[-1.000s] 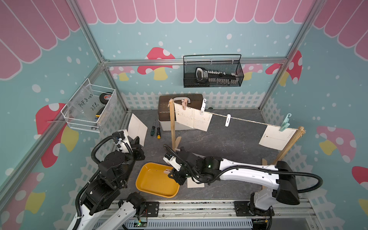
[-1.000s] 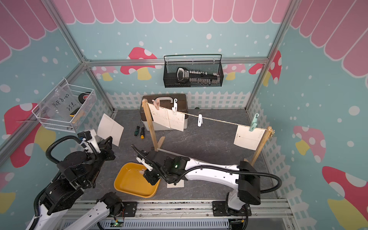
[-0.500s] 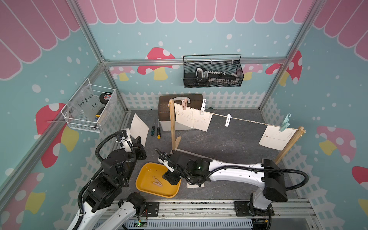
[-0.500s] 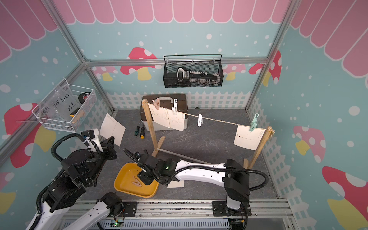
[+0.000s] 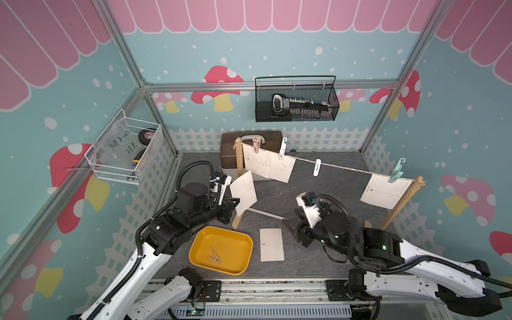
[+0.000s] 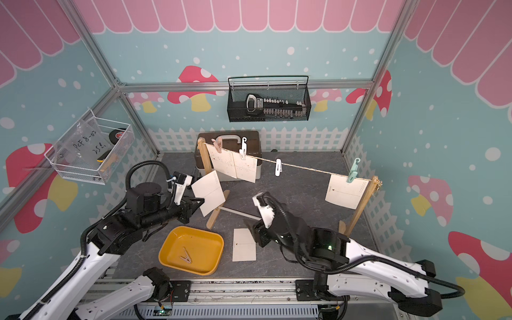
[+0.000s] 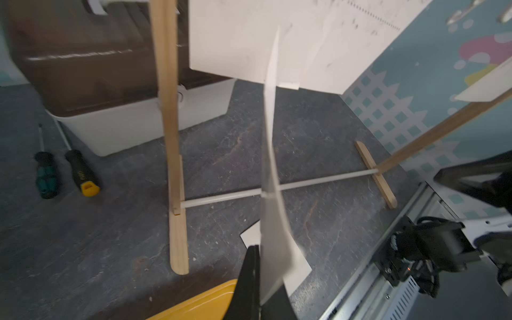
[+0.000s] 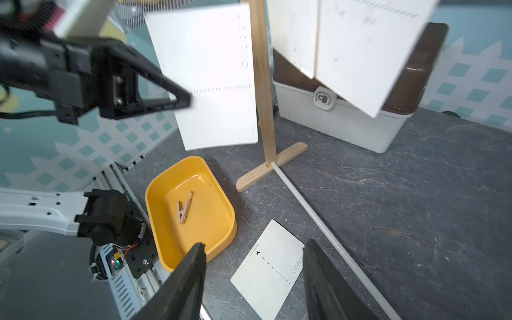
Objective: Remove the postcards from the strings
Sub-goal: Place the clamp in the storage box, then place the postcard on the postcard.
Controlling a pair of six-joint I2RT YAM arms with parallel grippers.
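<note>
The worktop [image 5: 318, 266], read as a clock face in a top view, is crossed from 11 to 3 o'clock by the string [image 5: 346, 168]. A tray [image 5: 199, 241] sits at 7. On the string hang an overlapping pair [image 5: 267, 166] at 11 and a third card [image 5: 383, 192] at 3. Off it, a flat card [image 5: 272, 244] lies at 6, and a held card [image 5: 243, 192] stands at 9, pinched by the left pincer [image 5: 236, 201]. The right pincer [image 8: 253, 245] moves in the air to the right of the flat card, spread and empty. One peg [image 5: 214, 256] lies in the tray, and a bare white peg [image 5: 317, 167] grips mid-string. By my reckoning two of five are done and three need unpegging.
</note>
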